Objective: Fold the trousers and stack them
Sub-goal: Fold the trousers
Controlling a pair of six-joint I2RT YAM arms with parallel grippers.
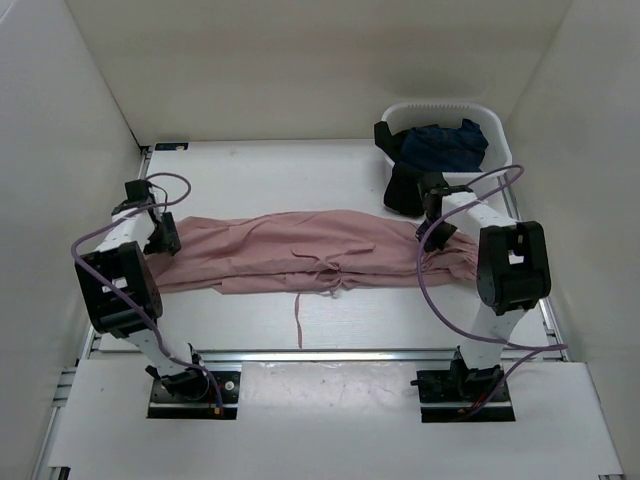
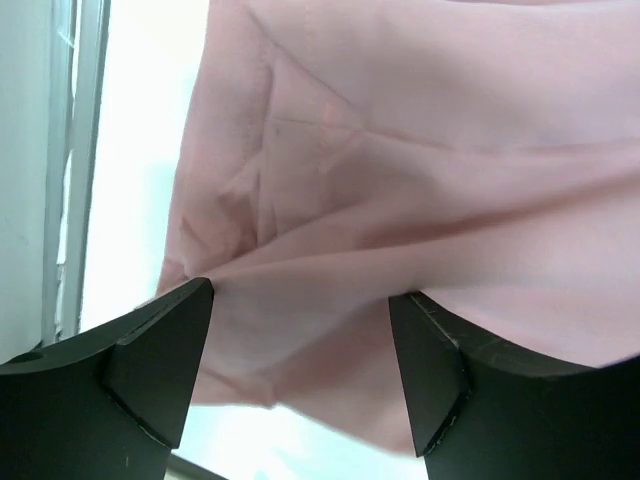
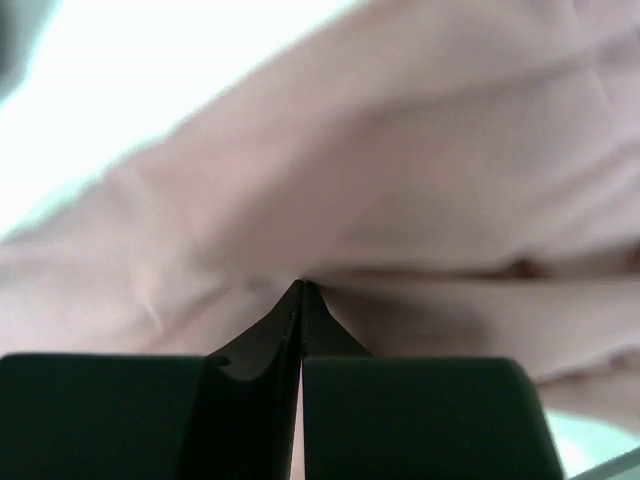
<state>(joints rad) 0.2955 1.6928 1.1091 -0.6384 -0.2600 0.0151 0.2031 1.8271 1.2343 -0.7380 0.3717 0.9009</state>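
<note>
The dusty-pink trousers (image 1: 300, 250) lie stretched left to right across the table, and one thin drawstring (image 1: 298, 320) trails toward the front. My left gripper (image 1: 165, 238) is at their left end. In the left wrist view it (image 2: 300, 295) is open, with the fabric (image 2: 400, 150) lying between and under the wide-apart fingers. My right gripper (image 1: 437, 237) is at the right end. In the right wrist view it (image 3: 302, 285) is shut, its tips pinched into a fold of the pink fabric (image 3: 400, 150).
A white basket (image 1: 495, 125) stands at the back right holding a dark navy garment (image 1: 445, 145). A black garment (image 1: 400, 185) hangs over the basket's front onto the table, close behind my right gripper. White walls enclose the table on three sides.
</note>
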